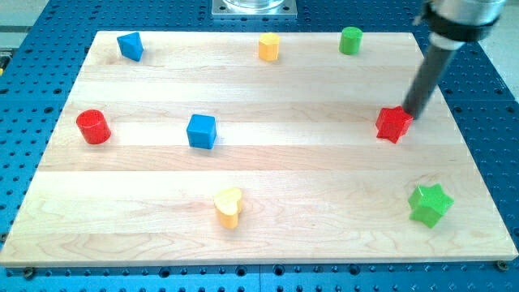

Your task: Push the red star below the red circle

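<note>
One wooden board [268, 89], blue pegboard [495, 97] around

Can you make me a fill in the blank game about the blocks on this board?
1. My tip is right beside the ____ star, at its upper right.
2. The red circle sits at the view's ____ edge of the board.
3. The block nearest the view's bottom right corner is the ____ star.
4. The yellow heart lies below the blue ____.

Missing words: red; left; green; cube
</note>
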Controlling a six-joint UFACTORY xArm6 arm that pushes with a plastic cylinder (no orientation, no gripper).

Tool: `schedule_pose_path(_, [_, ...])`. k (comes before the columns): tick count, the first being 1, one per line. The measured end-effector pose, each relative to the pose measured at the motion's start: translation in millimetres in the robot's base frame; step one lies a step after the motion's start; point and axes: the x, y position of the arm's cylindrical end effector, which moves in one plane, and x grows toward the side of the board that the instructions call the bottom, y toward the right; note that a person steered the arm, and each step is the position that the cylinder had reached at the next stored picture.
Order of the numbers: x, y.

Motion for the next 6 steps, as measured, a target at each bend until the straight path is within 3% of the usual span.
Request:
schedule_pose_path(1, [27, -69])
schedule_pose_path(2, [14, 19])
schedule_pose_path(3, [59, 10])
schedule_pose_path(5, [60, -201])
schedule_pose_path(6, [85, -327])
